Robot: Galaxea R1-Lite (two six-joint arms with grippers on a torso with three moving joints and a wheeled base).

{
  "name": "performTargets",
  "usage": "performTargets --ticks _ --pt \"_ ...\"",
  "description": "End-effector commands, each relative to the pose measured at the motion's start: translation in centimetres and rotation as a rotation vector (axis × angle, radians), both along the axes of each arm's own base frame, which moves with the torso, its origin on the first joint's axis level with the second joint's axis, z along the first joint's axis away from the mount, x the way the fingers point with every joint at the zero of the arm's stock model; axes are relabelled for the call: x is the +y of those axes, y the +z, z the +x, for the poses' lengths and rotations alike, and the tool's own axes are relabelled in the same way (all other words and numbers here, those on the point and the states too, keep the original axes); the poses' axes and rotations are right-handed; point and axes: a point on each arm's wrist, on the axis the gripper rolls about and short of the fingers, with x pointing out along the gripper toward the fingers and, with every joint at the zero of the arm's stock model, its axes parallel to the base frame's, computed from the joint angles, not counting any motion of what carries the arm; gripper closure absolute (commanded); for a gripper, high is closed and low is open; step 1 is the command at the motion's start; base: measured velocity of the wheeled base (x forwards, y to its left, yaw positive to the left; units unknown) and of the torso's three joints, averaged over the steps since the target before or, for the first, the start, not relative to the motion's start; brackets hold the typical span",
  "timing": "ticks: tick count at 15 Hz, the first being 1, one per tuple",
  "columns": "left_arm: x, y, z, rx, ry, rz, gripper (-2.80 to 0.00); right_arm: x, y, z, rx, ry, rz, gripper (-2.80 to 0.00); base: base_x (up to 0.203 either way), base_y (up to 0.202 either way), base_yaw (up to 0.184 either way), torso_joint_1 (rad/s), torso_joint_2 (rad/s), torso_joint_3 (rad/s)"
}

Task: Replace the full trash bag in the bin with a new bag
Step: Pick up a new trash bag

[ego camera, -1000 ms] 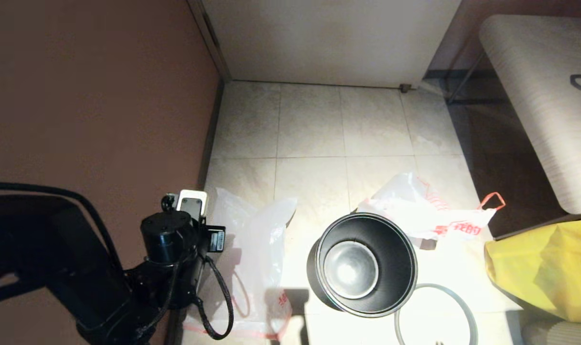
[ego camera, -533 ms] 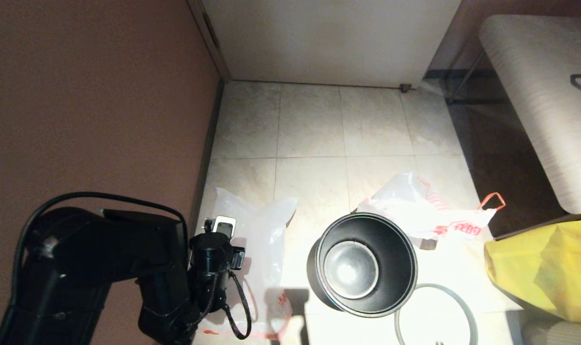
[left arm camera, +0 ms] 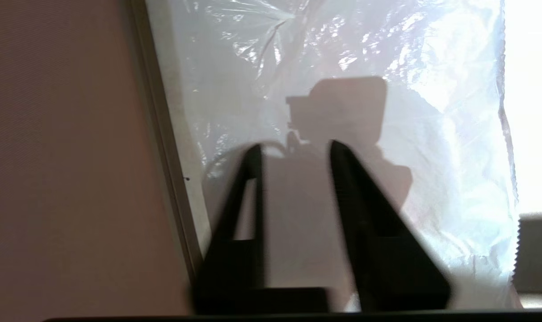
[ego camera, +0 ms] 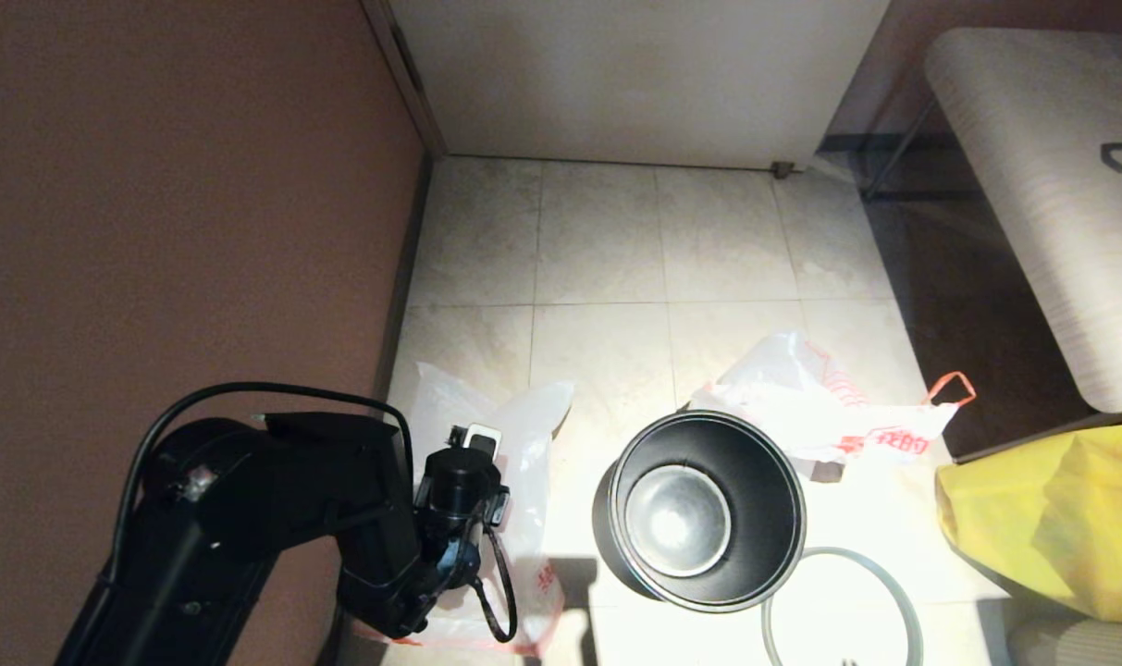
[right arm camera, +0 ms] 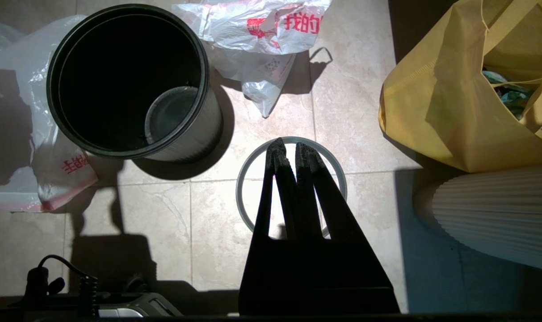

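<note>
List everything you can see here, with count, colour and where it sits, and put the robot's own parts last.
Bin: one, black, upright and unlined on the tiled floor, centre.
Grey hoop: one, off the bin, flat on the floor at its near right.
New bag: one, translucent white with red hem, flat on the floor left of the bin, by the wall.
Full trash bag: one, white with red print and loops, behind the bin to the right.
Yellow bag: one, far right.
Table: one, pale, upper right.
Left gripper: black, open above the new bag.
Right gripper: black, shut, over the hoop.
</note>
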Motion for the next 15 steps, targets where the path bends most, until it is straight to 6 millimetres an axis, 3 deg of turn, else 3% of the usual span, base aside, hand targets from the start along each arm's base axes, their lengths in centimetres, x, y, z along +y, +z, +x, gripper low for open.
performTargets --ticks 1,4,7,12,15 --pt "-1.1 -0.6 0.5 -0.010 -0.030 -0.008 -2.80 0.0 0.0 0.0 0.005 0.000 0.000 0.00 0.000 0.000 0.000 0.000 0.00 0.000" --pt "-3.1 -1.2 -0.9 0.053 -0.108 0.017 -2.80 0.0 0.0 0.0 0.005 0.000 0.000 0.00 0.000 0.000 0.000 0.000 0.00 0.000" --pt "-3.2 -2.0 -0.3 0.128 -0.213 -0.008 -2.80 0.0 0.0 0.0 0.005 0.000 0.000 0.00 0.000 0.000 0.000 0.000 0.00 0.000" --pt "-4.2 -3.5 4.9 0.101 -0.190 0.025 -2.80 0.0 0.0 0.0 0.005 0.000 0.000 0.00 0.000 0.000 0.000 0.000 0.00 0.000" --pt "-5.0 -4.4 6.8 0.098 -0.194 0.042 -2.80 0.0 0.0 0.0 0.005 0.000 0.000 0.00 0.000 0.000 0.000 0.000 0.00 0.000"
